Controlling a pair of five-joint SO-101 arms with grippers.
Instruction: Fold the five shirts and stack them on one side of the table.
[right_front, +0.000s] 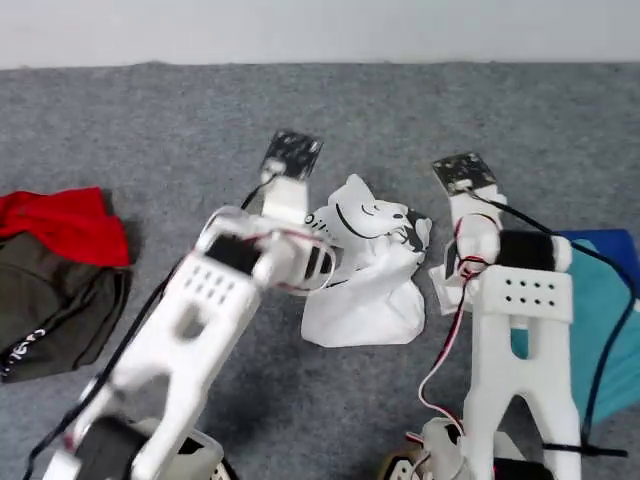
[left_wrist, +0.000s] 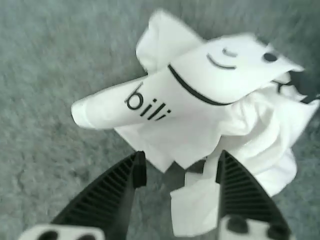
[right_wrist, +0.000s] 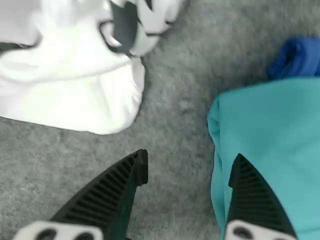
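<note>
Where arm (right_front: 200, 300) hides white shirt (right_front: 370, 300), left end effector (left_wrist: 181, 162) spread, maybe touching; right end effector (right_wrist: 190, 159) spread

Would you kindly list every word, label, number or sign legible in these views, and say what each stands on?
white shirt: dark lower-case lettering on one fold, cut off by the crumpling; no whole word can be read.
white shirt, again: a drawn face, not text.
dark shirt: pale lettering near its edge, too small to read.
red shirt, teal shirt: no print visible.
</note>
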